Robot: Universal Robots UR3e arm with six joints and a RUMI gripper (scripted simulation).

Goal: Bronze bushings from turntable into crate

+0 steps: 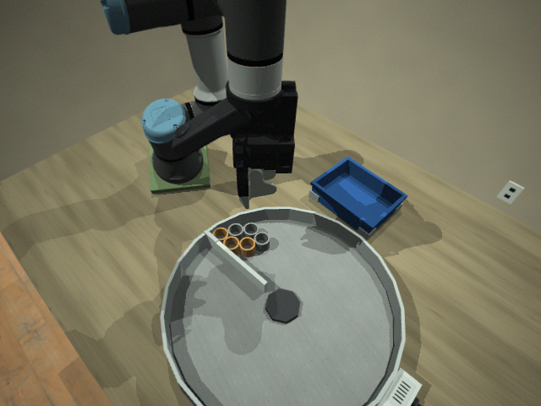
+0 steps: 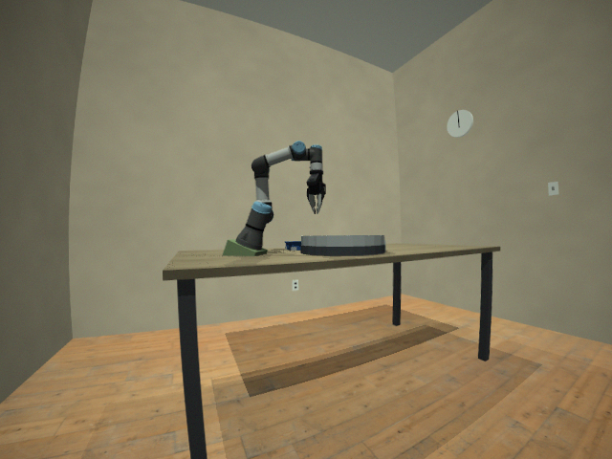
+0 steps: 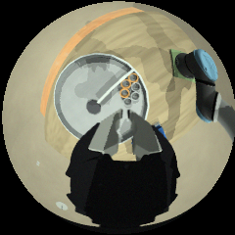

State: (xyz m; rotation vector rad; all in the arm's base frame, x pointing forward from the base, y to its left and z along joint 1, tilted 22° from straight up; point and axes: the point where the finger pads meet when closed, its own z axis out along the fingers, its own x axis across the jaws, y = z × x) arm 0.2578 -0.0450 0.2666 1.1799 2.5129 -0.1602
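Three bronze bushings stand on the turntable (image 1: 341, 315) (image 2: 342, 242) (image 3: 73, 100): one bronze bushing (image 1: 221, 229) (image 3: 133, 73) at the rim end of the divider, a second bronze bushing (image 1: 231, 238) beside it, and a third bronze bushing (image 1: 248, 252) (image 3: 125, 96) farther from the rim. Three steel bushings (image 1: 262, 247) (image 3: 127, 102) stand close against them, on the crate side. The blue crate (image 1: 342, 208) (image 2: 293, 243) (image 3: 160, 130) shows no bushing inside. My gripper (image 1: 248, 201) (image 2: 316, 212) (image 3: 124, 110) is shut, holding nothing, high above the table near the turntable's arm-side rim.
A white divider bar (image 1: 240, 262) (image 3: 115, 86) runs from the rim toward the dark hub (image 1: 282, 305) (image 3: 93, 106), right beside the bronze bushings. A raised wall rings the turntable. The arm's green base (image 1: 174, 184) (image 3: 176, 64) stands behind. A white box (image 1: 401, 388) sits at the turntable's front right.
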